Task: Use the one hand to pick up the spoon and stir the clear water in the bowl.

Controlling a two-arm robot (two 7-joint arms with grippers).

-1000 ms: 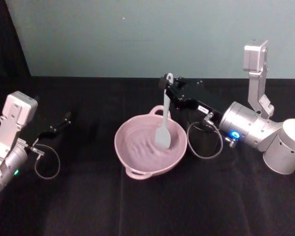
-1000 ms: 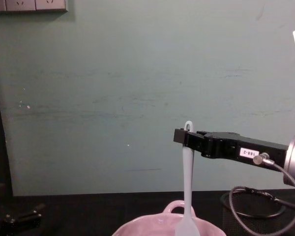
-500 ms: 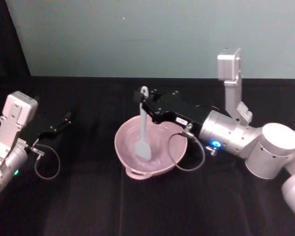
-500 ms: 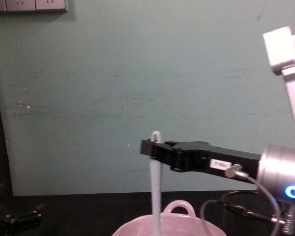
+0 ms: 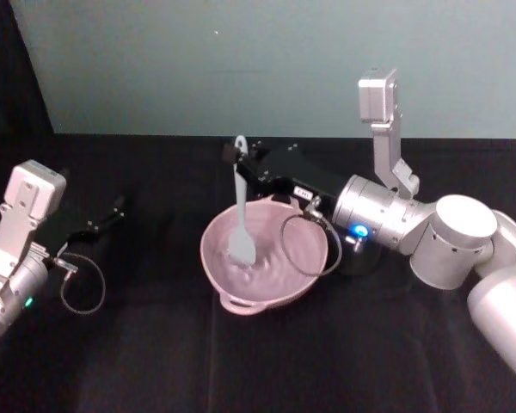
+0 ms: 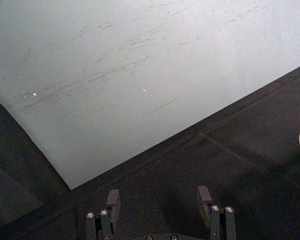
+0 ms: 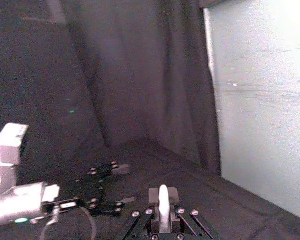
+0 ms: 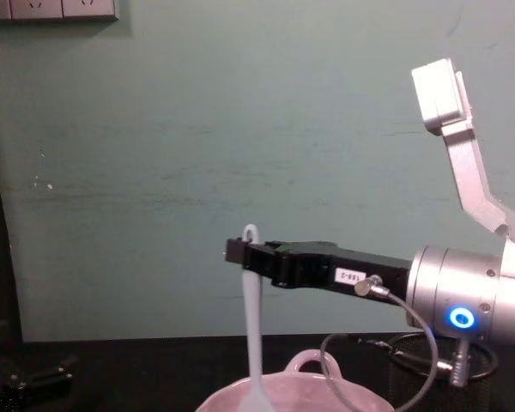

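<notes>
Over the bowl (image 5: 267, 288), the right gripper (image 5: 236, 155), jaws clenched on the spoon (image 5: 238, 211), has swept leftward; left gripper (image 6: 158, 197) parked, released.

Chest view: wide round pale pink bowl (image 8: 283, 393) cut off at btm edge, slim white plastic spoon (image 8: 253, 326) head mostly w/ it. Left wrist view: bowl just an edge sliver.
</notes>
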